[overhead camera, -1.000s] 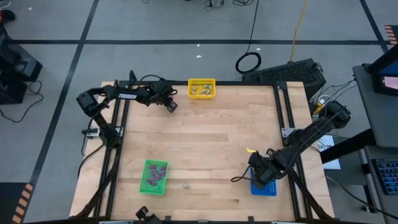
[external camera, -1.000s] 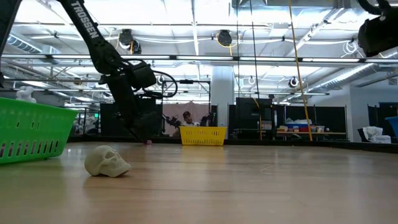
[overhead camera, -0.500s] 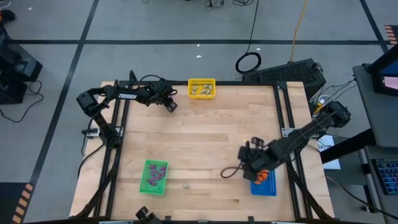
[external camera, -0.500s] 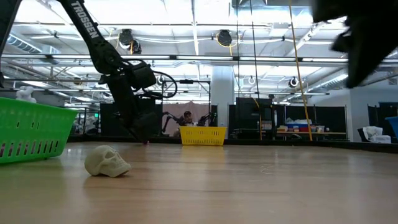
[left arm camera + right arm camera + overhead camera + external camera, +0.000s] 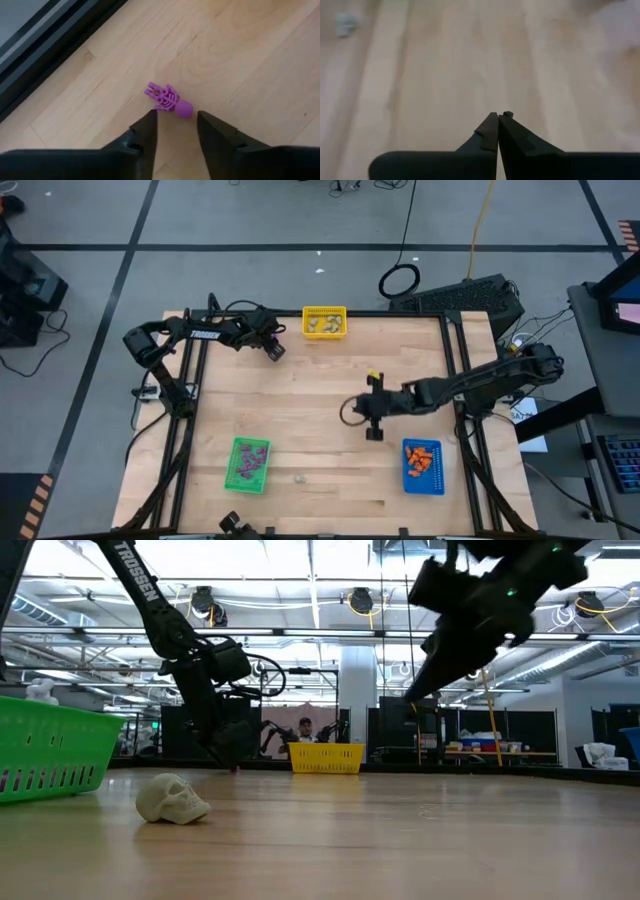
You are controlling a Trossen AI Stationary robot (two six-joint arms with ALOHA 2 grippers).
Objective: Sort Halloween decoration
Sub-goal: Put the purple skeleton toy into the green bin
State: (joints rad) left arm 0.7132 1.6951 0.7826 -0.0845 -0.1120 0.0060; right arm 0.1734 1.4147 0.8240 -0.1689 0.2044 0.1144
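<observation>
My left gripper [image 5: 176, 119] stands open and low over the table's far left [image 5: 275, 352]. A purple skeleton trinket [image 5: 167, 98] lies flat on the wood just ahead of its fingertips, its head at the mouth of the gap, untouched. My right gripper [image 5: 498, 117] is shut on nothing and hangs above the table's middle [image 5: 356, 413], slanting down toward the left. A pale skull trinket [image 5: 172, 799] rests on the wood near the front edge [image 5: 299, 478].
A green bin [image 5: 249, 464] with purple trinkets stands at the near left, a blue bin [image 5: 423, 466] with orange ones at the near right, and a yellow bin [image 5: 324, 322] with pale ones at the far edge. Bare wood lies between them.
My right gripper has swung from over the blue bin toward the table's middle and far side, rolling as it went. The orange trinkets in the blue bin now show uncovered. The left arm and the skull have kept still.
</observation>
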